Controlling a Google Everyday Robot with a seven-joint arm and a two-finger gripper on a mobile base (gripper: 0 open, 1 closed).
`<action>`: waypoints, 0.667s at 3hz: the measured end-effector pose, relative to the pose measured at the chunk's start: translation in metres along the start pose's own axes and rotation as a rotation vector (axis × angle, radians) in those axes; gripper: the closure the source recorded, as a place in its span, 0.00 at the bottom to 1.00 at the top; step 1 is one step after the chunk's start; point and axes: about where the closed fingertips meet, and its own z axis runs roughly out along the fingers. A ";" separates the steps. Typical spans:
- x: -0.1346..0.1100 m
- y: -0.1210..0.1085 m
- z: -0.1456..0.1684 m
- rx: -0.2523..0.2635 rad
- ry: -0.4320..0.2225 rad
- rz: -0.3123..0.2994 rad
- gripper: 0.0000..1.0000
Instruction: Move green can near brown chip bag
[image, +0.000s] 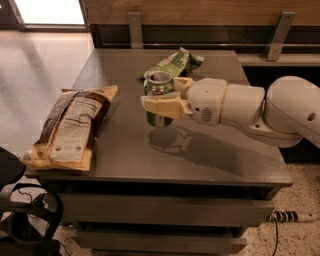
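Bare worktop (210, 160) lies open between the centre of the frame and the brown chip bag (70, 127), which lies flat at the left, along the worktop's left edge. At centre, the tool (162, 96) pinches the green can (159, 86) upright, well apart from the bag, its shadow just below. A light green snack bag (175, 62) lies behind, upper centre.
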 end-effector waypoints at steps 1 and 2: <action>0.009 0.020 0.009 0.039 0.034 0.008 1.00; 0.040 0.051 0.035 0.014 0.030 0.013 1.00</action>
